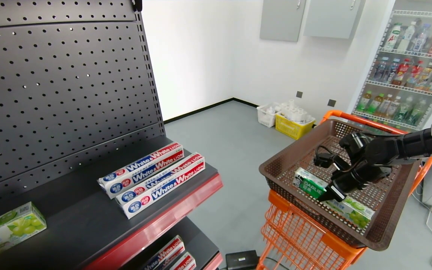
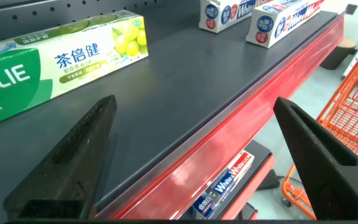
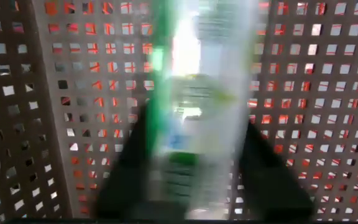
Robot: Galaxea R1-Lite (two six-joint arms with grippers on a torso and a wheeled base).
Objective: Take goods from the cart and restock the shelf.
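**Desk:** Where does the restocking stand?

**Robot:** My right pincer (image 1: 330,195) is down inside the brown basket (image 1: 276,176) on top of the orange cart (image 1: 294,240). It sits astride a green toothpaste box (image 1: 353,210) that lies flat on the basket floor. I am across the box's narrow width because that is the only span I can hold. I cannot tell whether I have clamped on it.

**Desk:** And the other arm?

**Robot:** My left pincer (image 2: 194,102) hangs wide apart and holds nothing. It is low over the front part of the shelf (image 1: 88,210), above a bare dark stretch.

**Desk:** Why there?

**Robot:** My guess is that the bare stretch is where the stock belongs. A matching green box (image 2: 61,56) lies at the near end of the shelf. Two white-and-blue toothpaste boxes (image 1: 152,176) lie side by side, not quite touching, at the far end by the red lip. The gap runs between them.

**Desk:** What does the next move call for?

**Robot:** A firm hold first, I judge, then a straight lift that clears the basket's raised rim. The basket tilts on the cart, so a loosely held box could slip back in.
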